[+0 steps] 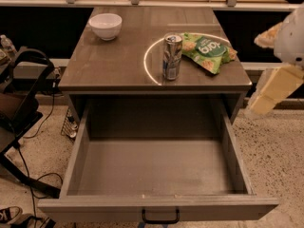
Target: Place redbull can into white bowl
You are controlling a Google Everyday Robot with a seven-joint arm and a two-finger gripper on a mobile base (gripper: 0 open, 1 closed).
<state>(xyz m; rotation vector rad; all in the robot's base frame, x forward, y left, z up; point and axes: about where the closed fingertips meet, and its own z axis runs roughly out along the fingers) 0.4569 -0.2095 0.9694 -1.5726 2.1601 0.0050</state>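
Redbull can [172, 57] upright on tabletop [111, 63], outside white bowl [105, 25]; drawer [156, 204] open; gripper [273, 91] far right, state unclear.

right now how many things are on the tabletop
3: white bowl at back left, can near the middle front, green snack bag just right of it. None seems hidden. The tool hangs off the table's right side.
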